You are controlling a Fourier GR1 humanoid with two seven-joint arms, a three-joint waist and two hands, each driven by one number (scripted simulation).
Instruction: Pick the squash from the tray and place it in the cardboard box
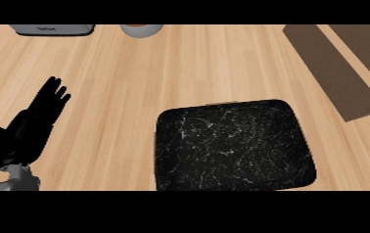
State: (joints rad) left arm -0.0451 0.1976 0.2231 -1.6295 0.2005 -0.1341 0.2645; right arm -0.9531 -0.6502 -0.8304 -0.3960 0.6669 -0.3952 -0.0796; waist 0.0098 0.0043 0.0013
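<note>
A black marbled tray (235,146) lies on the wooden counter (180,65) at the lower middle right, and nothing shows on its surface. No squash is in sight. The brown cardboard box (327,68) reaches in from the upper right, only a flap and part of its rim showing. My left hand (36,122) rests at the left edge, fingers straight and pointing up, well left of the tray and holding nothing. My right hand is out of the view.
A grey appliance (54,29) sits at the far left edge of the counter. Beside it stands a grey round cup or bowl (141,30), cut off by the view's top.
</note>
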